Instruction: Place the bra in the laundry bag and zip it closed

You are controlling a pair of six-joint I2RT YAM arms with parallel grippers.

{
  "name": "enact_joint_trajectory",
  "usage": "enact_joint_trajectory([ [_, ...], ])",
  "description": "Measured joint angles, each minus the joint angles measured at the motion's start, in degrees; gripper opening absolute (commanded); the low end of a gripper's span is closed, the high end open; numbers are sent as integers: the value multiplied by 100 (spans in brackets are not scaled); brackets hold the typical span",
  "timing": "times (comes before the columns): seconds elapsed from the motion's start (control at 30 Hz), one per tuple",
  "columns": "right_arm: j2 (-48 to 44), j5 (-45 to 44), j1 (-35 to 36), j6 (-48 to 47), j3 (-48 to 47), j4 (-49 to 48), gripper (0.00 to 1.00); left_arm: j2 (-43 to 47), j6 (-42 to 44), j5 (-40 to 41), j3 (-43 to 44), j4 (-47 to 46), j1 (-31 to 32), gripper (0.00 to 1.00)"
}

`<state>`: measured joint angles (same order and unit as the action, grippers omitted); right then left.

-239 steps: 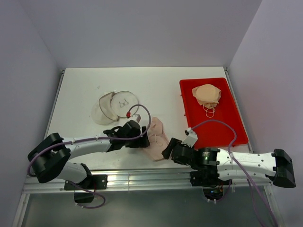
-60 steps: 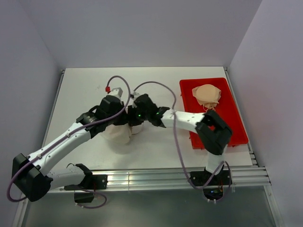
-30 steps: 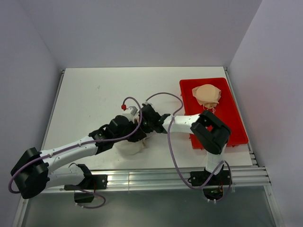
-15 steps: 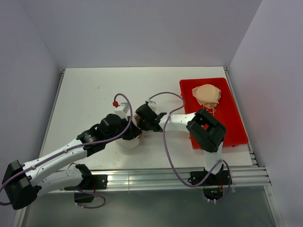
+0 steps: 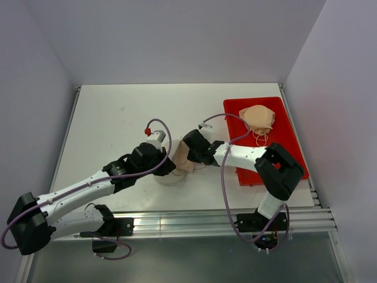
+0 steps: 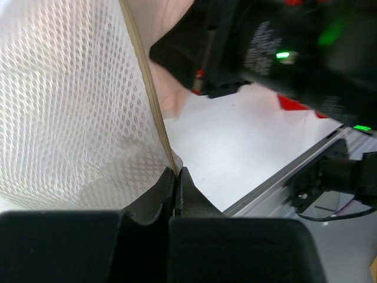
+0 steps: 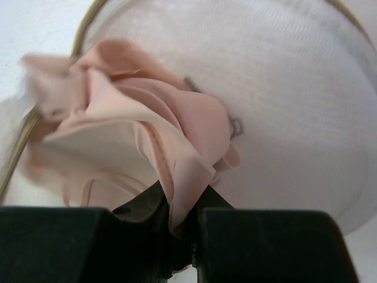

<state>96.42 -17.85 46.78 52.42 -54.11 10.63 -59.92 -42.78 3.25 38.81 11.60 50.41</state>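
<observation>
The pale pink bra (image 5: pixel 181 160) hangs bunched between the two grippers, at the mouth of the white mesh laundry bag (image 5: pixel 168 178). My right gripper (image 5: pixel 189 158) is shut on a fold of the bra (image 7: pixel 135 135), its jaws (image 7: pixel 184 215) pinching the fabric in front of the bag's round face (image 7: pixel 294 112). My left gripper (image 5: pixel 169 167) is shut on the bag's wired rim (image 6: pixel 176 173), with mesh (image 6: pixel 70 106) spreading to its left. The arms cover most of the bag from above.
A red tray (image 5: pixel 283 156) lies at the right with a darker tan bra (image 5: pixel 257 118) in its far end. The right arm's elbow stands over the tray's near part. Walls close in the table on three sides.
The right gripper has shifted toward the far side and slightly left with the bra, which now shows between the grippers. The left gripper has risen, now holding the bag's rim.
</observation>
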Motion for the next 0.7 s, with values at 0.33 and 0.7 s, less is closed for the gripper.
enact_joint_trajectory([
  [0.33, -916, -83, 581, -595, -138, 544, 0, -595, 96, -192, -153, -658, 0, 0],
  [0.7, -557, 957, 505, -708, -157, -72, 0, -745, 188, -376, -210, -1029, -28, 0],
])
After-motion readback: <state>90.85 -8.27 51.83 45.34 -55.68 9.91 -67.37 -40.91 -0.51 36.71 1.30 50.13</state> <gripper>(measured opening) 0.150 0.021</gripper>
